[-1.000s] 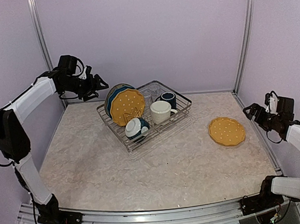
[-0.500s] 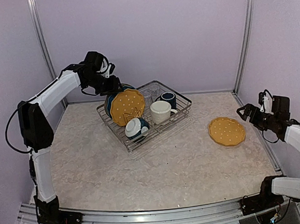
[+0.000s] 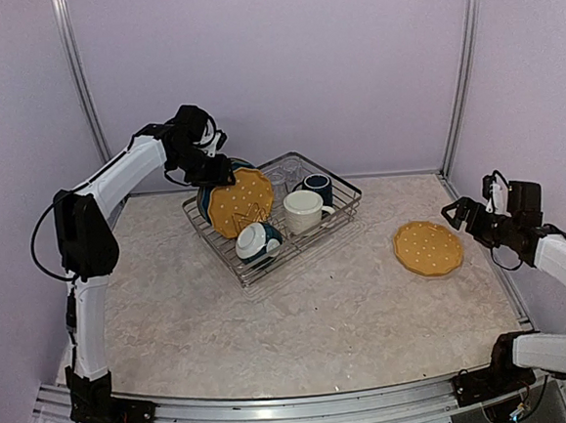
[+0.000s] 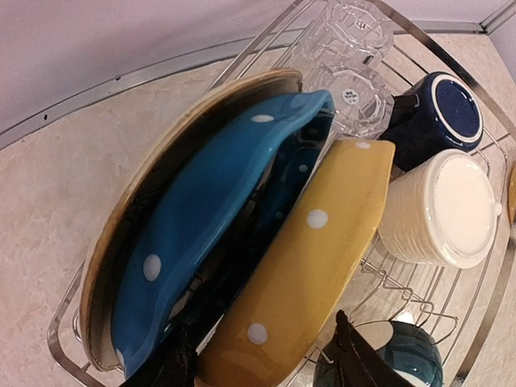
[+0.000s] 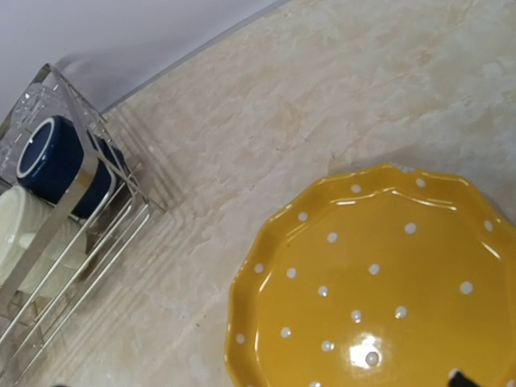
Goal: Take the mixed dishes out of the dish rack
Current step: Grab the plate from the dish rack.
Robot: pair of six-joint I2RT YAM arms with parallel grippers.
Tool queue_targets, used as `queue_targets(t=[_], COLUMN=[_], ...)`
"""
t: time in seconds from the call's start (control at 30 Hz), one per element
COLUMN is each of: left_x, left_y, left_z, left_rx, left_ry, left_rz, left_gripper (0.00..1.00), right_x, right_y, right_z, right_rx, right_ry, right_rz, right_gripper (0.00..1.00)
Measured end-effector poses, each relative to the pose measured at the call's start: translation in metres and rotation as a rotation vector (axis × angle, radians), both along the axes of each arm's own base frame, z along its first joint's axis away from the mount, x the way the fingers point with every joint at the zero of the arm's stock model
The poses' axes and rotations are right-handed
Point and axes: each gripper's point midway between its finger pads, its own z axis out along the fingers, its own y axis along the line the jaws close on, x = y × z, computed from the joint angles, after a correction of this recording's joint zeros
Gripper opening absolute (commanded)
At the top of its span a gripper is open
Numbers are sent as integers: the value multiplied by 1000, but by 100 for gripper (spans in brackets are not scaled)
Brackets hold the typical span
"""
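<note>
The dish rack (image 3: 346,191) holds a yellow dotted plate (image 3: 240,200), a blue dotted plate (image 4: 210,218), a cream plate (image 4: 137,218), a cream mug (image 3: 303,210), a navy mug (image 3: 317,186), a teal-and-white bowl (image 3: 258,242) and clear glasses (image 4: 347,48). My left gripper (image 3: 213,168) is open just above the upright plates. In the left wrist view its fingers (image 4: 181,363) straddle the yellow plate's (image 4: 314,266) rim. A second yellow plate (image 3: 428,247) lies flat on the table at the right. My right gripper (image 3: 457,212) is open and empty beside it.
The rack stands at the back middle of the marbled table (image 3: 272,320). Purple walls with metal posts (image 3: 454,80) close in the back and sides. The rack's right end (image 5: 72,201) shows in the right wrist view, left of the flat yellow plate (image 5: 371,282).
My left arm has swung right from the back left corner down onto the plates in the rack. My right gripper has edged left toward the flat yellow plate.
</note>
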Motion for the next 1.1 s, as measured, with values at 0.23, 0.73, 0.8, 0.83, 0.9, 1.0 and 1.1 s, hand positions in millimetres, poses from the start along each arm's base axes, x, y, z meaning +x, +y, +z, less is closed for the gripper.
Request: queue_targets(t=[0.23,0.73,0.8,0.83,0.9,1.0,1.1], left_x=[-2,-1,0,0,2,4,6], left_y=[-3,-7,-8,-9,-10,-12,-16], left_z=[-3,-18,-18,-19,-21,-24,-26], left_rx=[23,174,184,185,189,191,183], left_ry=[-6,-60,-63,-65,-66,-68,-67], left_rz=[-73,-202,-210,-215,-221,-237,-248], left_gripper=[50,47,48,48,46,41,34], right_x=[2,8,8,9,9,9,9], right_y=[5,11,12,12,13,14,13], right_z=[-4,3,1,0,0,0,0], right_rx=[4,-9,-9,-9,-9,-8,-10], right_ry=[13,2,8,10,12,12,11], right_rz=[6,9,11,12,12,14,11], right_gripper=[100,100,100,100,100,100,100])
